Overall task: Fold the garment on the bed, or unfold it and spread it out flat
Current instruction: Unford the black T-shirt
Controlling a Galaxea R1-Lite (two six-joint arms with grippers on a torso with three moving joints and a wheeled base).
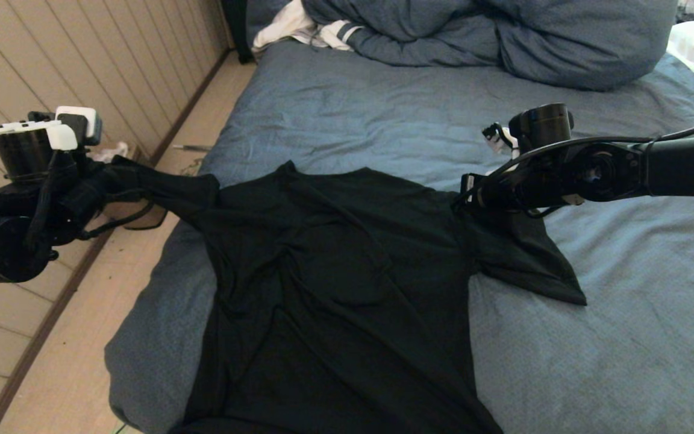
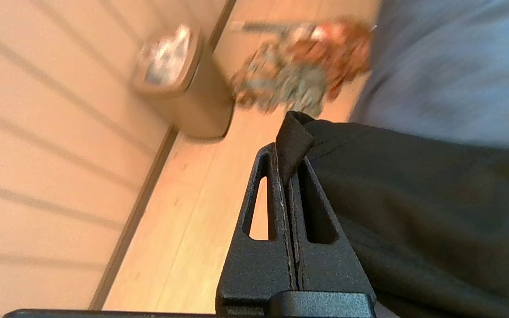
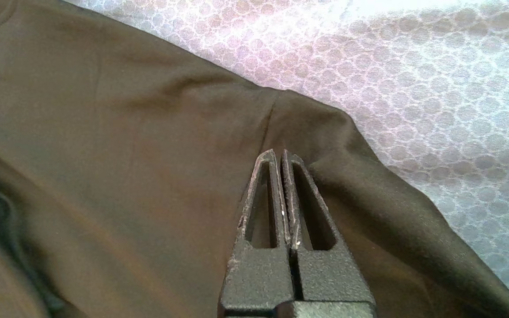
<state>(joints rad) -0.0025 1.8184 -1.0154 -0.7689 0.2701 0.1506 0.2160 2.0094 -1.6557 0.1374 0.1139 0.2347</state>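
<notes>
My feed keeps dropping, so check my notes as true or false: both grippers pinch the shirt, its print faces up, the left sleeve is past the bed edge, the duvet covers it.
1. Both grippers pinch the shirt: true; left gripper and right gripper have jaws shut on cloth.
2. Print faces up: false, only plain black shows.
3. Left sleeve pulled past the bed edge: true.
4. Duvet covers the shirt: false, it lies apart at the far end.

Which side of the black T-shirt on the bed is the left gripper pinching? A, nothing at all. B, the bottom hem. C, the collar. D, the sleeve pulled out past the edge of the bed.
D: the left gripper is shut on a sleeve of the T-shirt, stretched out beyond the edge of the bed over the floor.
</notes>
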